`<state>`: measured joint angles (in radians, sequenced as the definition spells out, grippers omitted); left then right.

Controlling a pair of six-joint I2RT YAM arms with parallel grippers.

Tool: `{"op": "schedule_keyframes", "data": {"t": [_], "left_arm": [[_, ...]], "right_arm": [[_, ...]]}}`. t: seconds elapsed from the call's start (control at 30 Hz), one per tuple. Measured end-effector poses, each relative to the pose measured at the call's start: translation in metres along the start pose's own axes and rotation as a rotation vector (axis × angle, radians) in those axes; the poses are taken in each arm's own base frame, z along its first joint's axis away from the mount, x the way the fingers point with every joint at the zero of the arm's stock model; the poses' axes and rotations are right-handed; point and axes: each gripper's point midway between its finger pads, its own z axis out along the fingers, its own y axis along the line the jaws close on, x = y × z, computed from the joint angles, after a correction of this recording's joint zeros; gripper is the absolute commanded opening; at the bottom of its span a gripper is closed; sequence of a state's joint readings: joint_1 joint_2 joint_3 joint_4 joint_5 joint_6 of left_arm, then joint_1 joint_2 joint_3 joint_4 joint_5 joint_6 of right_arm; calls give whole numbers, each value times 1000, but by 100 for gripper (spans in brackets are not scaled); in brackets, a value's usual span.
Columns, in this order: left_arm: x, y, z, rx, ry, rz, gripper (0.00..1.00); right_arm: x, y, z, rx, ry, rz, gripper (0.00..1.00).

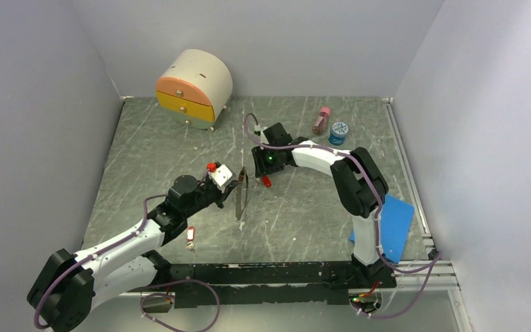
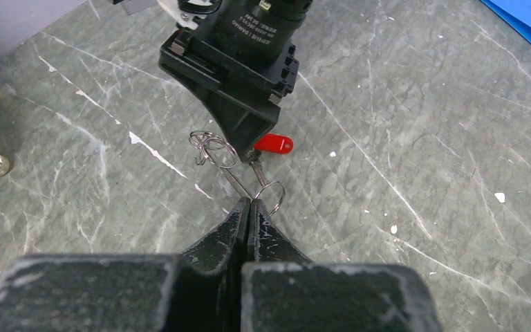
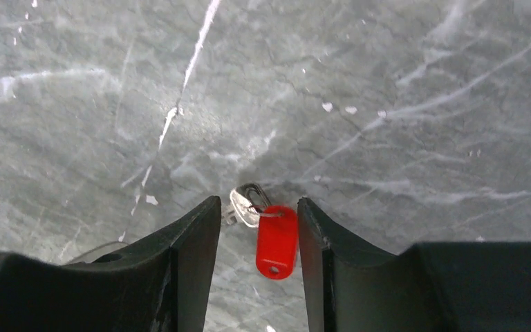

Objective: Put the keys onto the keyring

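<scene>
The left gripper (image 2: 249, 205) is closed tight, its two fingers pinching the thin wire of the keyring (image 1: 240, 197). It holds the ring on edge near the middle of the table (image 1: 304, 228), so from above the ring shows only as a narrow dark sliver. In the left wrist view the wire runs away from the fingertips in small loops towards the right gripper (image 3: 258, 202). That gripper points down at the table with its fingers spread apart. Between them lies one key (image 3: 274, 235), flat on the table, its red tag nearest the camera and its metal blade beyond; neither finger visibly touches it. A second key (image 1: 191, 237) with a red tag and white label lies beside the left arm, well apart from the ring. At the back stand a small drawer chest (image 1: 193, 86), a pink bottle (image 1: 321, 120) and a blue-lidded jar (image 1: 339, 131); a blue sheet (image 1: 393, 220) lies by the right arm's base.
</scene>
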<state>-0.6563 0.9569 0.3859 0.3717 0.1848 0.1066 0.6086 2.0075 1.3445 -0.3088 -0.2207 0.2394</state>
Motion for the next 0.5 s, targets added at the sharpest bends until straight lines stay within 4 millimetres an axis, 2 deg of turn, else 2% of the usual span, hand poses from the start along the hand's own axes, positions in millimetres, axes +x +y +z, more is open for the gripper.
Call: {"op": "schedule_keyframes", "data": {"t": [0.1, 0.3, 0.5], "left_arm": [[0, 0, 0, 0, -1, 0, 3], [0, 0, -1, -3, -4, 1, 2], [0, 0, -2, -4, -4, 1, 2]], "right_arm": [[-7, 4, 2, 9, -6, -11, 40], [2, 6, 4, 38, 25, -25, 18], [3, 6, 4, 45, 27, -34, 5]]}}
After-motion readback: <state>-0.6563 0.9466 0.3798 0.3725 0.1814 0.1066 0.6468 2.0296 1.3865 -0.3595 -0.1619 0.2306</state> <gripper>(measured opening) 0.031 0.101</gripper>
